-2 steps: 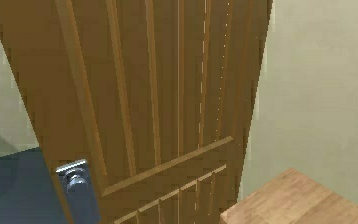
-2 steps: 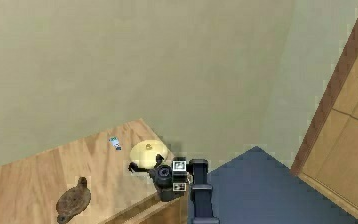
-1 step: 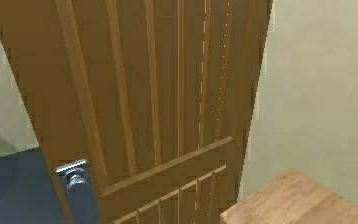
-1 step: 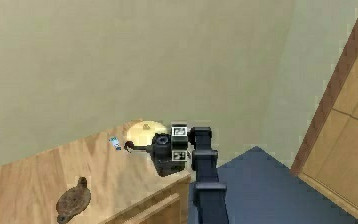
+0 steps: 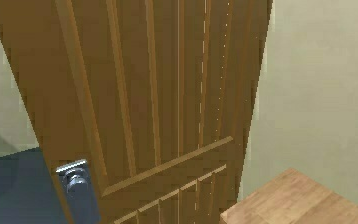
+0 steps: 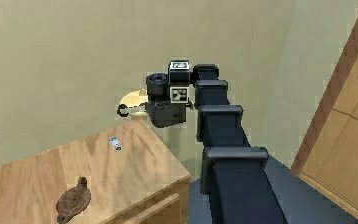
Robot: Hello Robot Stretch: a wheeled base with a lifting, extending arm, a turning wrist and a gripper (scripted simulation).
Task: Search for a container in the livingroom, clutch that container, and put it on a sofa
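Note:
In the arm side view the dark arm [image 6: 225,150] rises from the bottom edge to the gripper [image 6: 139,103], whose white marked squares [image 6: 179,82] sit just right of its body. A small pale yellow, shallow, bowl-like thing [image 6: 133,99] hangs at the gripper's far end with the beige wall behind it, above the far corner of a wooden tabletop [image 6: 87,170]. The gripper holds this thing clear of the tabletop.
A brown panelled door [image 5: 157,100] with a silver knob [image 5: 75,178] stands very close ahead. A wooden surface [image 5: 302,200] lies at the forward view's lower right. On the tabletop lie a tiny blue-white thing [image 6: 115,143] and a dark flat thing [image 6: 74,200]. Brown panelling [image 6: 342,120] stands on the arm side view's right, above blue floor [image 6: 312,205].

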